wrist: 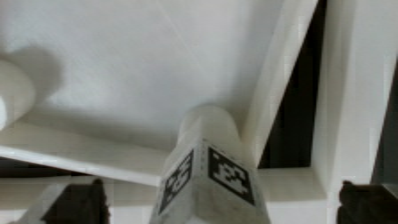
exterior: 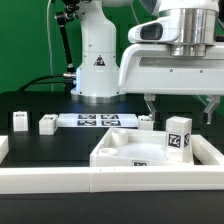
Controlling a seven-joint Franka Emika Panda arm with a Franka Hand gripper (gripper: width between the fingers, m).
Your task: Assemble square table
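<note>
Two loose leg pegs (exterior: 19, 121) stand at the exterior view's left, well apart from the gripper. Farther right lies the square top (exterior: 125, 152) with a tagged peg (exterior: 178, 138) upright on it. The gripper (exterior: 180, 110) hangs over that peg, jaws wide apart and empty.

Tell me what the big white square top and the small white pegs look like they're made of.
Square top: probably matte white plastic, judging by its uniform colour and soft-edged recess. Leg pegs: apparently the same matte white plastic, equally uniform, no grain.
</note>
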